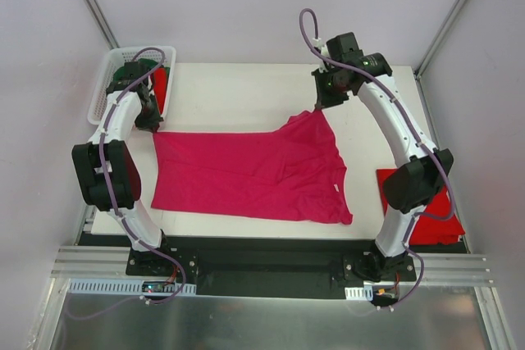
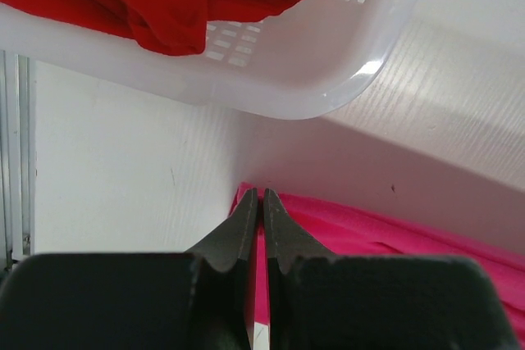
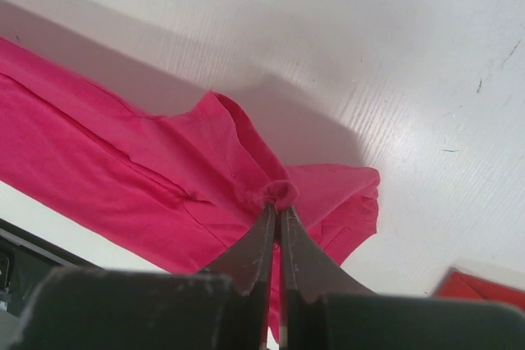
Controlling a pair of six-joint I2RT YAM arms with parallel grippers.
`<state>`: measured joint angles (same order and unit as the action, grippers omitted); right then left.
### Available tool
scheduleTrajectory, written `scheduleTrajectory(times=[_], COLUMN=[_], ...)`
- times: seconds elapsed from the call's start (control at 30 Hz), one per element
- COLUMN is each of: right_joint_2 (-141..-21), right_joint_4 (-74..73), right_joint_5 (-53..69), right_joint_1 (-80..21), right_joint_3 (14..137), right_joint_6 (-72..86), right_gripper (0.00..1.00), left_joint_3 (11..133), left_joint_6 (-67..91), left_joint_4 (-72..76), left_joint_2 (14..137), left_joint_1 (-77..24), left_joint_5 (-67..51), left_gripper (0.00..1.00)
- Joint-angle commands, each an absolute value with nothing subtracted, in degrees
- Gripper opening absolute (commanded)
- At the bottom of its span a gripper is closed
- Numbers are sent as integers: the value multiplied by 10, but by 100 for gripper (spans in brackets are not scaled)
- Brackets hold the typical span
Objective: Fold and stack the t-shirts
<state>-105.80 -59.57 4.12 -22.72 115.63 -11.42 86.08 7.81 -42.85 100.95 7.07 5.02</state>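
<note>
A magenta-pink t-shirt lies spread over the white table, its collar toward the near right. My left gripper is shut on the shirt's far left corner, pink cloth showing between the fingers. My right gripper is shut on a small bunch of cloth at the shirt's far right end, lifting it into a peak. A red t-shirt lies crumpled in the basket. Another red t-shirt lies flat at the near right, partly under the right arm.
The white lattice basket stands at the far left corner of the table, its rim just beyond my left gripper. Grey walls enclose the table on three sides. A black rail with the arm bases runs along the near edge.
</note>
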Motion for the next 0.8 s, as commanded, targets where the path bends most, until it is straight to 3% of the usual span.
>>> scheduleTrajectory(times=[0.0, 0.23, 0.77], right_joint_2=[-1006, -933, -838], right_joint_4=[-589, -577, -602], right_joint_5=[61, 55, 26], right_joint_1=[-232, -257, -307], right_joint_3=[1096, 975, 858], right_joint_6=[-115, -102, -90], right_gripper=[1, 1, 1], left_joint_3=[834, 764, 658], left_joint_6=[77, 92, 98], left_joint_4=[-440, -440, -441], left_joint_2=[965, 905, 810], left_joint_1=[69, 68, 59], left_joint_5=[42, 17, 8], left_gripper=[0, 0, 0])
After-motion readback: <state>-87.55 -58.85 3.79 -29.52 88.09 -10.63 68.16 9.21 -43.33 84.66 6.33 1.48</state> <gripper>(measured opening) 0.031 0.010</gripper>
